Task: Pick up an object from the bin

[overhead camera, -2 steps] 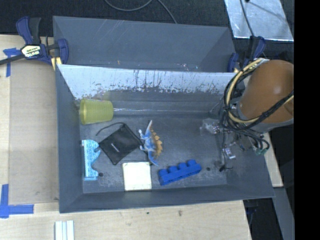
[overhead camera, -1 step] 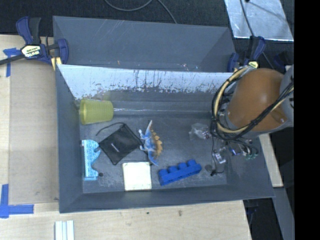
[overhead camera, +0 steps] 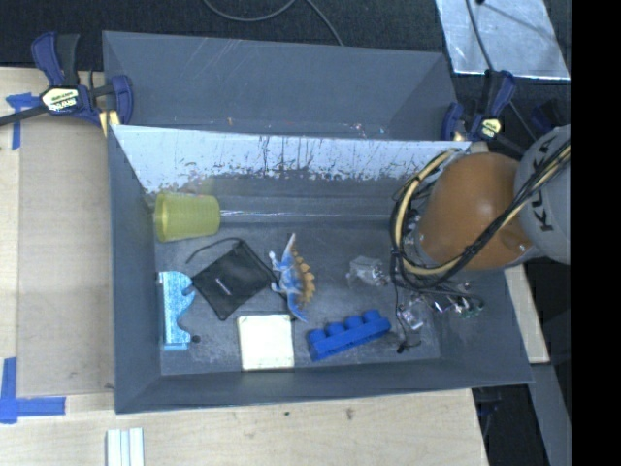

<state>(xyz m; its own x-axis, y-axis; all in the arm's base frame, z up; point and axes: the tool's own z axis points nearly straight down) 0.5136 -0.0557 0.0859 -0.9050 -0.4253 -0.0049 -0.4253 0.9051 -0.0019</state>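
My gripper (overhead camera: 412, 318) hangs low in the right part of the bin, mostly hidden under the arm's orange cover. Just left of it lies a dark blue studded block (overhead camera: 347, 335), its right end almost reaching the gripper. A small clear plastic piece (overhead camera: 367, 272) rests up and to the left of the gripper. Whether anything sits in the gripper is hidden from me.
Further left lie a blue and tan toy figure (overhead camera: 292, 280), a white square block (overhead camera: 266, 342), a black flat pouch (overhead camera: 230, 278), a light blue plastic piece (overhead camera: 176, 308) and a yellow cup (overhead camera: 186, 216) on its side. The arm and cables cover the bin's right side.
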